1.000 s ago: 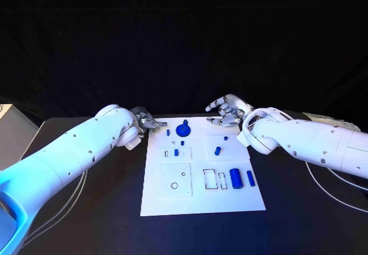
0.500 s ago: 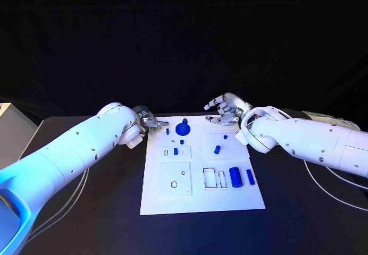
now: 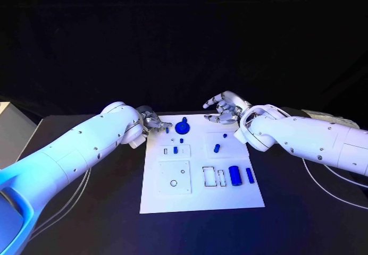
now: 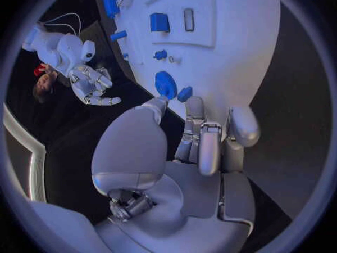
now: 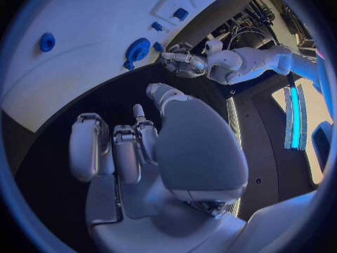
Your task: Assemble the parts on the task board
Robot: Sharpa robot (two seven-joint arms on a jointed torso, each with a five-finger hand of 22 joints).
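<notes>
The left hand (image 3: 151, 124) hovers at the far left corner of the white board (image 3: 202, 199), fingers loosely apart, holding nothing. A round blue part (image 3: 182, 128) sits just beside its fingertips. The right hand (image 3: 224, 110) hangs spread and empty beyond the board's far edge, over the black table (image 3: 307, 223); darkness lies behind.
</notes>
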